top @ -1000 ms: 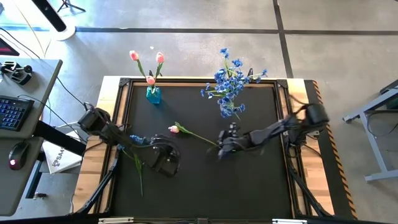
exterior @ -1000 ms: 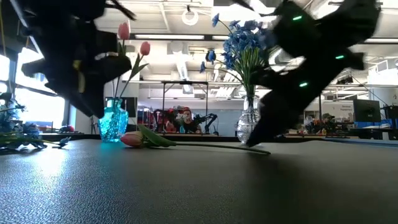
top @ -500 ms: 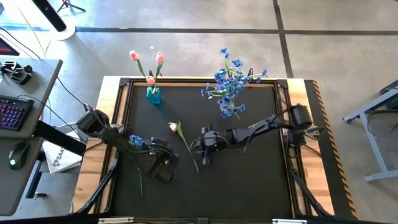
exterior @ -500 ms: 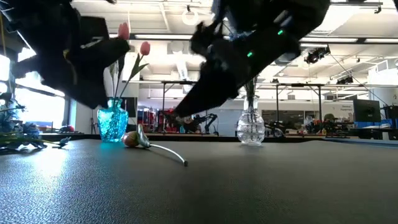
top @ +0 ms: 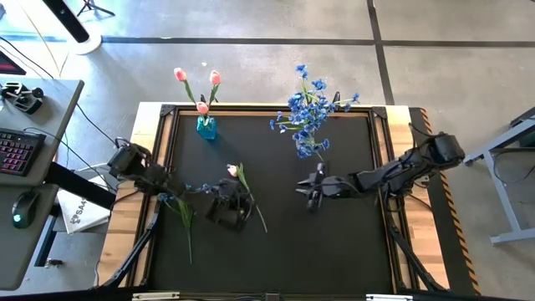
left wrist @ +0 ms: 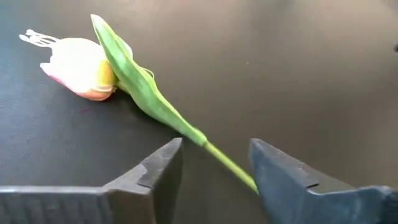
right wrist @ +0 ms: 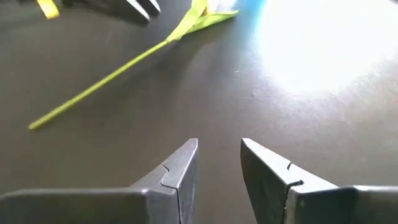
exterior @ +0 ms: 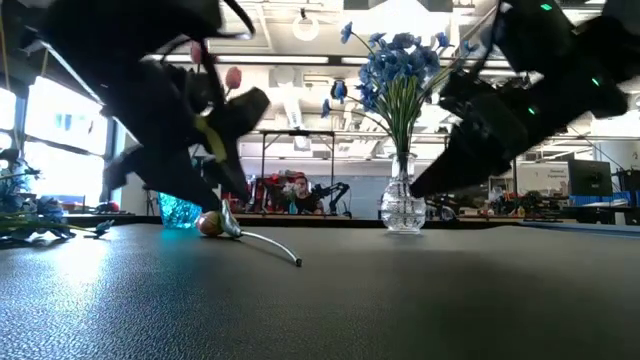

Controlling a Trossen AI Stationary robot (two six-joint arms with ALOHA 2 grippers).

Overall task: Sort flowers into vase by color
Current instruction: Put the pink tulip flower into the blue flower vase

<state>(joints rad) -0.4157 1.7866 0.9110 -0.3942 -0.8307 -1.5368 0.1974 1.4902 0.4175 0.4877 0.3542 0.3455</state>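
A pink-orange tulip lies flat on the black tabletop, with its blossom toward the far side and its stem end toward the near edge. My left gripper stands open over the stem, one finger on each side, just below the leaf. My right gripper is open with nothing in it, to the right of the tulip and just above the table. A blue bunch lies under my left arm. A teal vase holds three pink tulips. A clear vase holds blue flowers. My left gripper's fingers slant down from the table's left and lie across the tulip's stem. The stem runs close along one finger's inner side, and I cannot tell whether it touches. The tulip lies flat on the table.
Both vases stand at the table's far edge. A raised frame runs round the tabletop. The right side of the black surface is bare. People show in the room behind.
My right gripper swept toward the table's left, swinging the tulip's stem end toward the near edge while the blossom stayed in place. It then let go and drew back toward the right edge. My left gripper moved right, over to the tulip's stem, and tipped.
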